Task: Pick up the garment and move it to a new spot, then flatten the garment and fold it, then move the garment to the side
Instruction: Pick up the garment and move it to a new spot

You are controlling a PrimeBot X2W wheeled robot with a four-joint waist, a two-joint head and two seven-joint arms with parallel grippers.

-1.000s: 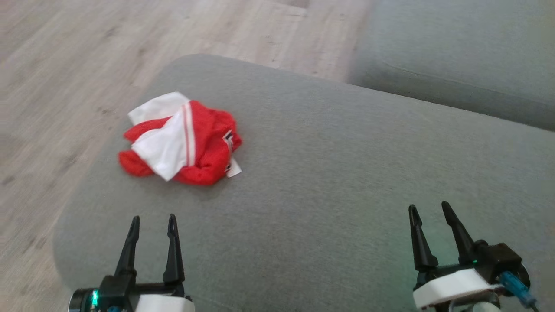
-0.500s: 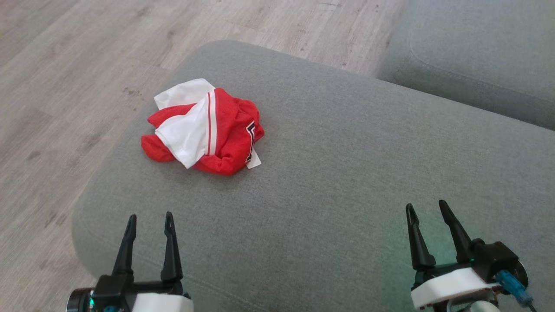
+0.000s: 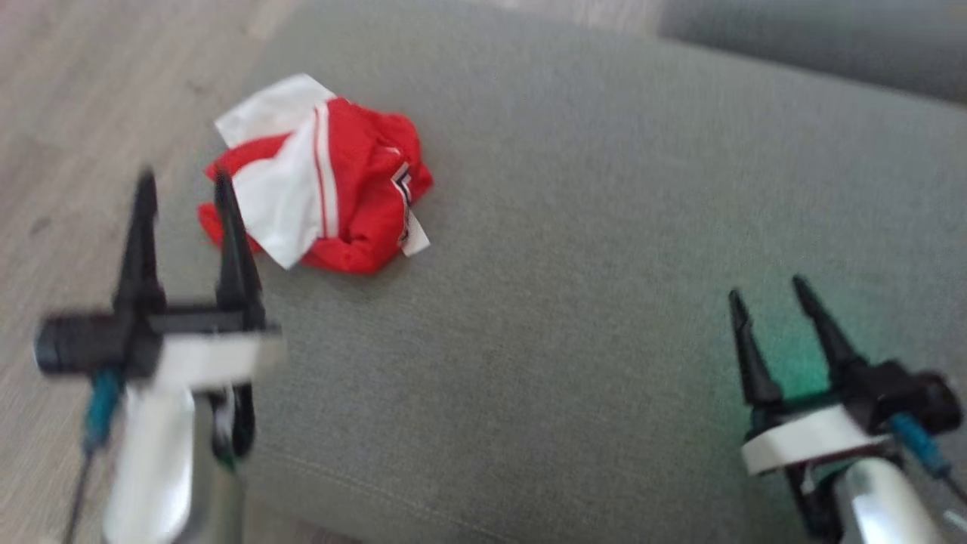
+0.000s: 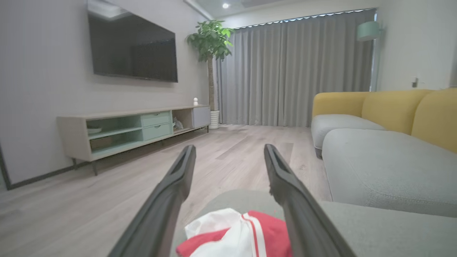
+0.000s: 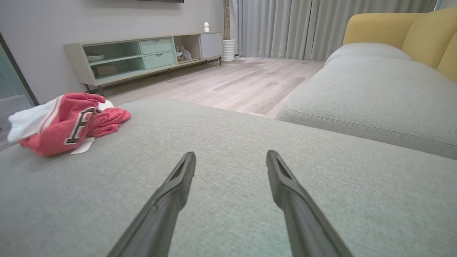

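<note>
Head view is blurred, but I see the crumpled red-and-white garment (image 3: 325, 181) lying on the grey cushion (image 3: 574, 249) near its left edge. My left gripper (image 3: 183, 179) hangs just left of it, jaws wide, apparently not touching. Left wrist view puts the garment low between the fingers. My right gripper (image 3: 767, 289) is well apart, jaws wide, empty.

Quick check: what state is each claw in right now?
Left claw: open, holding nothing, close to the crumpled red-and-white fabric garment.
Right claw: open, holding nothing, above the grey fabric sofa cushion.
</note>
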